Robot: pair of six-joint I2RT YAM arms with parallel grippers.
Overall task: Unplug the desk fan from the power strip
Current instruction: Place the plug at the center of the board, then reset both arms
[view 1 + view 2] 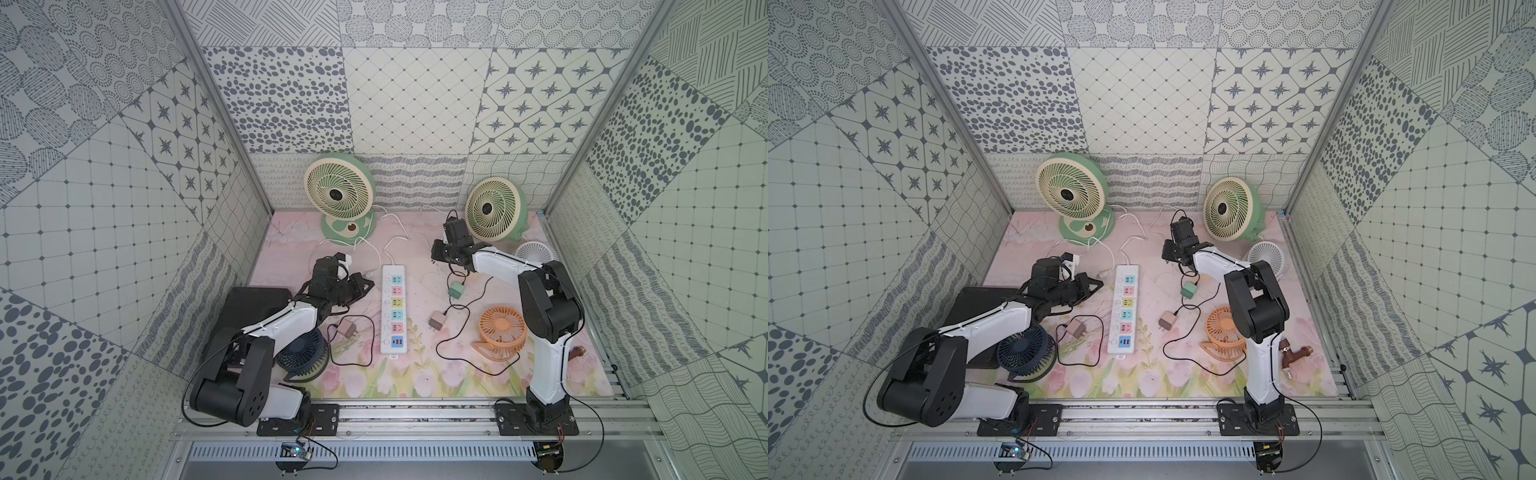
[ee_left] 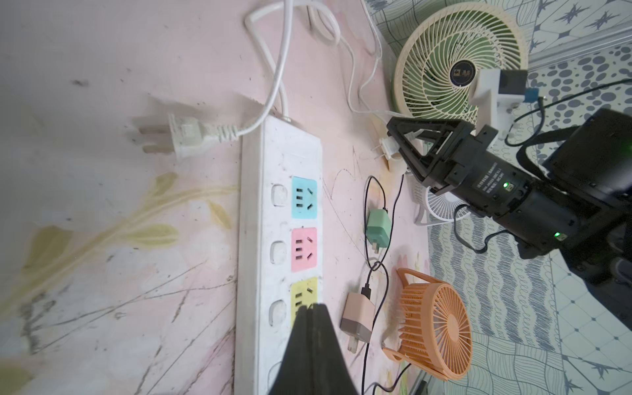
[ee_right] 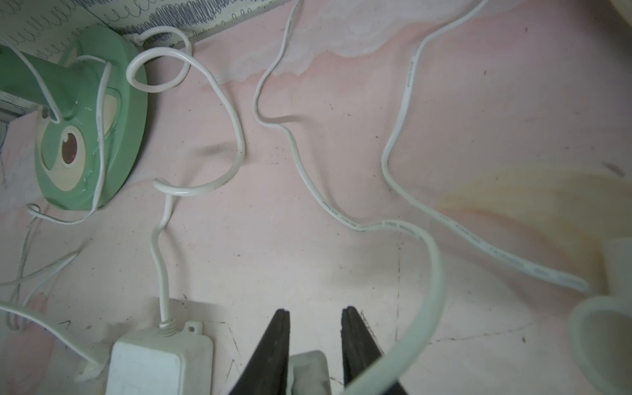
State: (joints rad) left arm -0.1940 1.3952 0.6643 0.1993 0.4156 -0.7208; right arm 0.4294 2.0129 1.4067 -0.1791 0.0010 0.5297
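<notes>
Mid-table (image 1: 415, 374): power strip (image 1: 394, 309) lies flat between the arms. Its long axis runs from the rail side toward the back wall, with the USB panel nearest the rail. Five coloured sockets, all empty from above.

The left gripper (image 2: 309, 309) is shut on nothing, tips just left of the strip. This arm is nearer the strip.

The right gripper (image 3: 315, 313) sits off the strip's far end. Its jaws are parted with a white plug (image 3: 307, 371) between them, apparently loose; contact is cut off at the frame edge.

Judgement: plug is out; only letting go remains.

Count:
- **Fans:** five.
  - two large green fans (image 1: 338, 189)
  - white fan (image 1: 534, 251)
  - orange fan (image 1: 500, 332)
  - dark blue fan (image 1: 301, 353)
- **Adapters:** three adapters (image 1: 456, 289).
</notes>
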